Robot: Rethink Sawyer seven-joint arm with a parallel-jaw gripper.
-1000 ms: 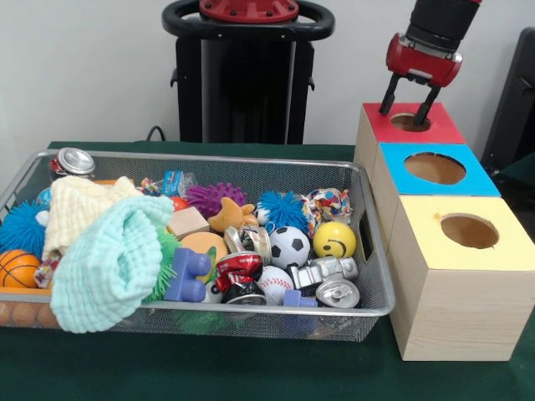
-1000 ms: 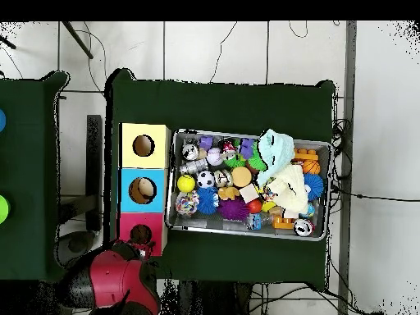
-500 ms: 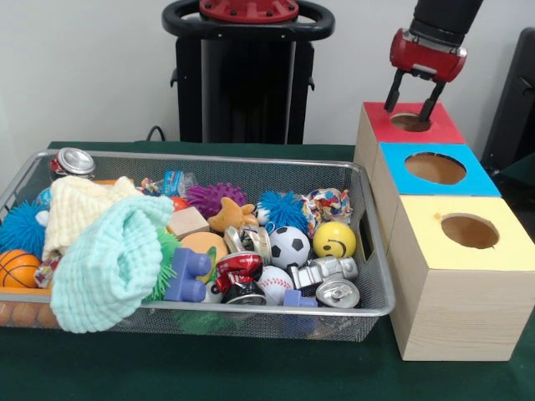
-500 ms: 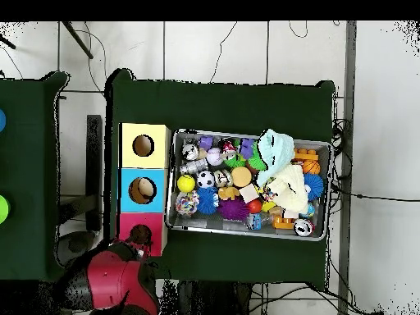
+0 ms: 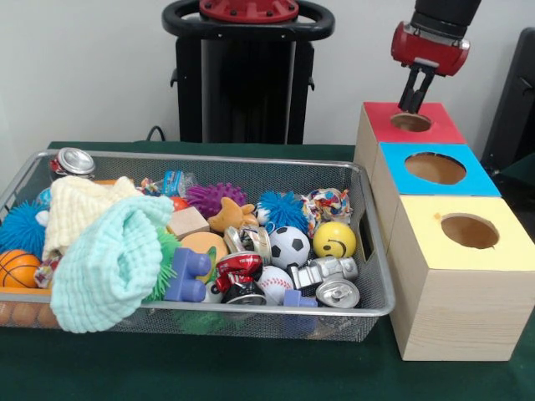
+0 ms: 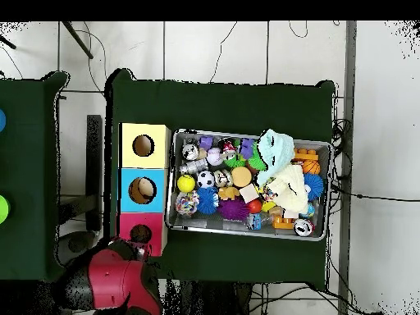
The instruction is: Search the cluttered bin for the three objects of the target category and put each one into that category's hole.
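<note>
A silver wire-mesh bin [image 5: 368,225] is sitting on the dark green cloth-covered surface [image 5: 251,368], crowded with toys. A pale mint knitted cloth [image 5: 109,259] is draping over the bin's front rim near its left corner, with a cream knitted cloth [image 5: 79,209] lying behind it. Toward the bin's right end, a yellow smiley-face ball [image 5: 334,239] is resting beside a black-and-white soccer ball [image 5: 289,246], and a white baseball [image 5: 275,284] is lying just in front of them. Crushed silver drink cans [image 5: 330,282] are lying along the front rim, a red crushed can [image 5: 240,272] is sitting beside the baseball, and another silver can [image 5: 73,161] is standing in the back left corner. An orange basketball [image 5: 17,267] is sitting at the left end next to a blue spiky ball [image 5: 21,230]. A purple spiky ball [image 5: 209,199], a second blue spiky ball [image 5: 280,209], a knotted rope toy [image 5: 328,203] and a blue plastic block [image 5: 188,274] are filling the middle.

Along the bin's right side three wooden boxes are standing in a row, touching: a yellow-topped box [image 5: 464,276] at the front, a blue-topped box [image 5: 435,171] in the middle and a red-topped box [image 5: 410,125] at the back, each with a round hole.

The red and black gripper [image 5: 412,104] is hanging directly over the red box's hole, its fingers [image 5: 410,90] drawn together with nothing between them. The balls and cans are all lying in the bin, well apart from the fingers.
</note>
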